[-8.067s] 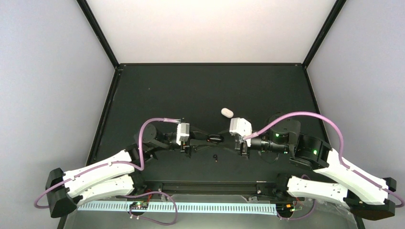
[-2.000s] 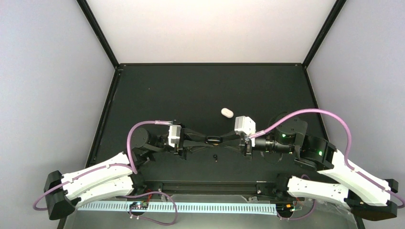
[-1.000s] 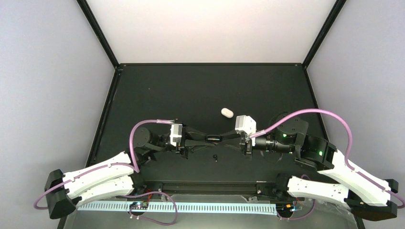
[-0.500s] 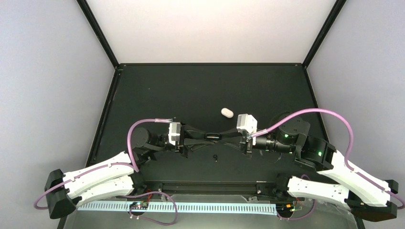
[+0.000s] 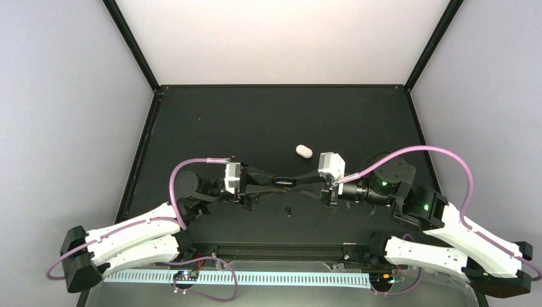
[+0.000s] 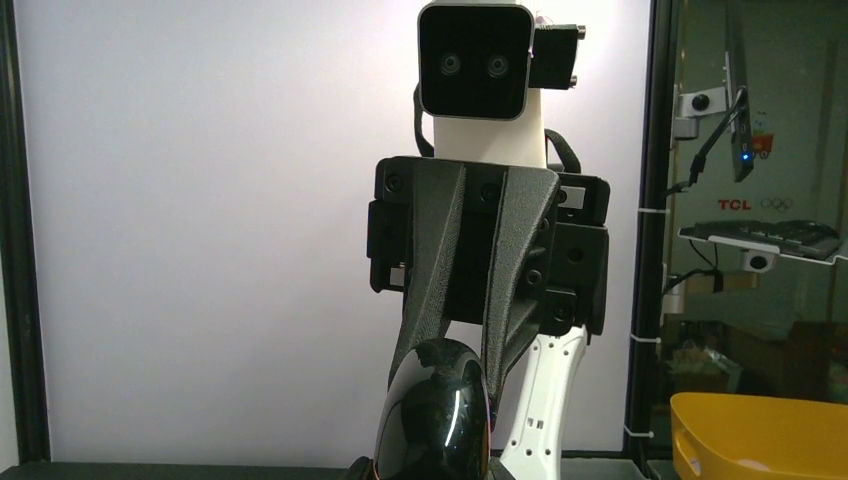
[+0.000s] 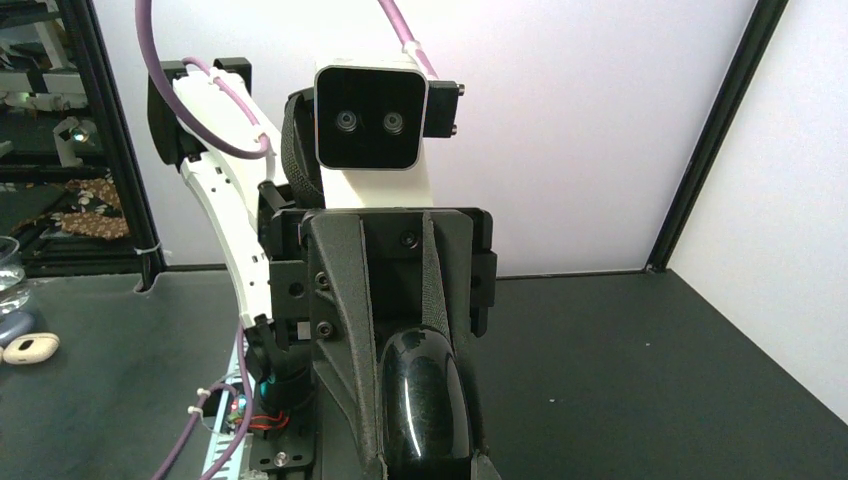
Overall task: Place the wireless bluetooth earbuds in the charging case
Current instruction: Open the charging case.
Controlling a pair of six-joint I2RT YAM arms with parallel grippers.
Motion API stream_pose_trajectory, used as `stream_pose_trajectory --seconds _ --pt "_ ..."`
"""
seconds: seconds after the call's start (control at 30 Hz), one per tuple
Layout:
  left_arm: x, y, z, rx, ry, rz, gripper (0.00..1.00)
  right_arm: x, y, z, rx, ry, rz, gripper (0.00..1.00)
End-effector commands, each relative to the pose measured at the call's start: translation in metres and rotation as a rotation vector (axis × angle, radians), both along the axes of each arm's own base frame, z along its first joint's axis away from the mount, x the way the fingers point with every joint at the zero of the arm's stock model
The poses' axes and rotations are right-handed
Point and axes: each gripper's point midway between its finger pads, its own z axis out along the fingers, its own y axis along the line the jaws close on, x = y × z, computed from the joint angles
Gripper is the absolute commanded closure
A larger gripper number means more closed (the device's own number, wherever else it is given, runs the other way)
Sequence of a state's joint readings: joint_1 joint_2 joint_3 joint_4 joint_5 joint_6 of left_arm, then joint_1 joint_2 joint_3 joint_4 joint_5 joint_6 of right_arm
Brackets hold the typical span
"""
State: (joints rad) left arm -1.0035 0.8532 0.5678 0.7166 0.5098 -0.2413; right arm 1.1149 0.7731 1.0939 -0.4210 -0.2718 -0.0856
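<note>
Two arms meet over the middle of the dark worktop (image 5: 217, 121) in the overhead view. The left end effector (image 5: 275, 182) and the right end effector (image 5: 298, 182) point straight at each other. Each looks clenched on one end of the charging case, a glossy black puck (image 5: 286, 181) held between them. A white object lies on the worktop just beyond them, and nothing touches it. Its long axis runs on a slant, from far left to near right. One tiny dark piece, probably an earbud (image 5: 287, 210), lies on the near side of the puck, too small to tell which way it points. A second bud is not visible.

The left wrist view looks across at the opposite fingers, which narrow down onto the puck's shiny top.

The right wrist view shows the other arm's fingers hugging the puck. The case sits between the fingers at the bottom centre of this view.

The case is likely light, rigid and slippery, and is best pinched across its short width at the middle. The bud is likely feather-light and prone to roll, so it needs a gentle pinch on its body.
</note>
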Motion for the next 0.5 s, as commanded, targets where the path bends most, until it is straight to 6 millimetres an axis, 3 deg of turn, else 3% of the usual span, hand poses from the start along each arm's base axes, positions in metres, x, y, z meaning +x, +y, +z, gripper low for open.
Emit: stream_pose_trajectory --seconds 0.0,0.47 --pt "-0.0014 0.0017 0.023 -0.068 -0.021 -0.002 0.77 -0.0012 0.0131 -0.0229 -0.046 0.048 0.034 0.99" --pt "-0.0023 0.0028 0.0265 -0.087 -0.019 -0.009 0.78 0.0009 0.0142 -0.0258 -0.012 0.079 0.022 0.99"
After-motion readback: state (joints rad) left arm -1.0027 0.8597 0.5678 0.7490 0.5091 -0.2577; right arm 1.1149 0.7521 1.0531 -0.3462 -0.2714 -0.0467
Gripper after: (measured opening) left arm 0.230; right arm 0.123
